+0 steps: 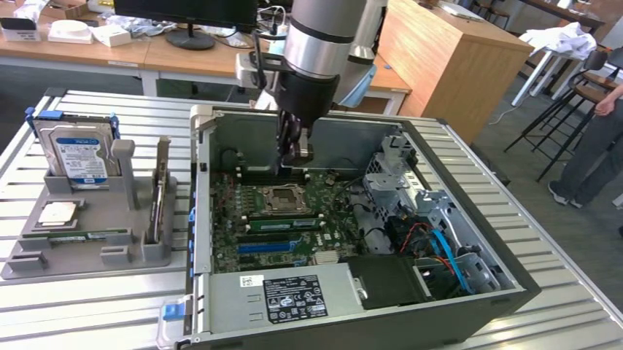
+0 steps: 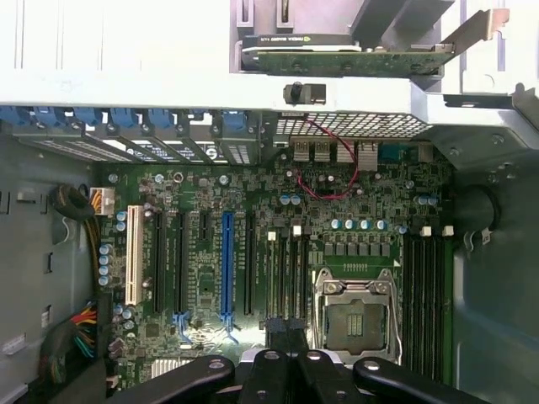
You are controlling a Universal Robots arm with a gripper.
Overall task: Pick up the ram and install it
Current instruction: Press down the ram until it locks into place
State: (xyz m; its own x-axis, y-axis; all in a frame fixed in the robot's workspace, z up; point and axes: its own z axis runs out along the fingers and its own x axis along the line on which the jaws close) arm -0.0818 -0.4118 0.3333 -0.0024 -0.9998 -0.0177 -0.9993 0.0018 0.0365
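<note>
The ram (image 1: 78,237), a thin green stick, lies flat in the grey holder (image 1: 29,262) on the exterior view's left, well away from the arm. My gripper (image 1: 295,156) hangs inside the open computer case (image 1: 292,306), above the motherboard (image 1: 226,240) just behind the empty processor socket (image 1: 282,197). In the wrist view the gripper (image 2: 286,347) has its black fingers pressed together over the board beside the socket (image 2: 358,324), and I see nothing between them. Dark memory slots (image 2: 425,295) run beside the socket.
The holder also carries an upright blue-labelled hard drive (image 1: 80,157), a square silver chip (image 1: 57,213) and an upright card (image 1: 159,191). Drive cages and cables (image 1: 438,240) crowd the case's right side. A person (image 1: 594,138) stands at the far right.
</note>
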